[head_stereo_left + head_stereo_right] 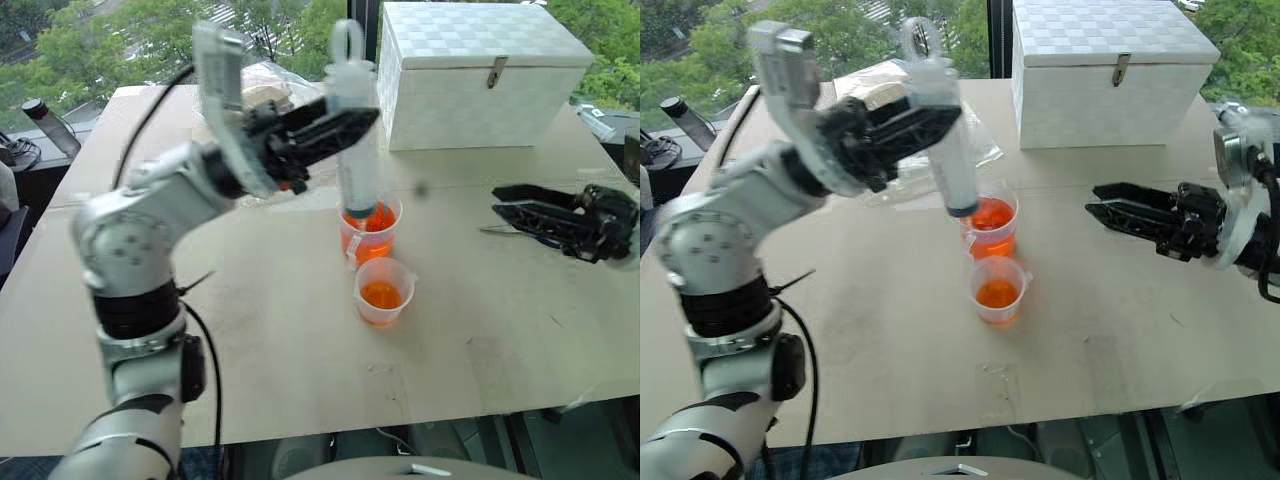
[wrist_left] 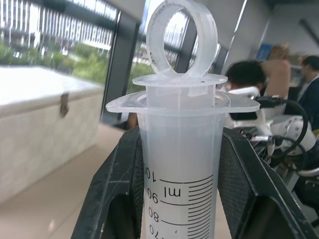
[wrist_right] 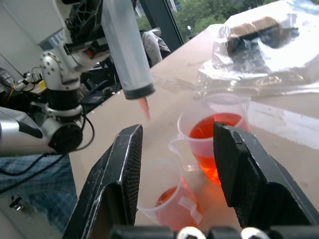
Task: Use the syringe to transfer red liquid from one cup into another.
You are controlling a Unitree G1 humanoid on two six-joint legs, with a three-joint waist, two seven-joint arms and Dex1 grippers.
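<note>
1. Shorter cup (image 1: pixel 384 291), nearest: thin, light, holds red liquid (image 1: pixel 381 295).
2. Left gripper (image 1: pixel 335 128) clamps syringe (image 1: pixel 355 140) near the barrel's top, tip over the taller cup (image 1: pixel 370 230); slick, rigid.
3. Right gripper (image 1: pixel 1110 213), jaws apart, empty.

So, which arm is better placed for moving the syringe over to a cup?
The left. Its gripper already holds the syringe above the cups; the right gripper is open, off to the side.
</note>
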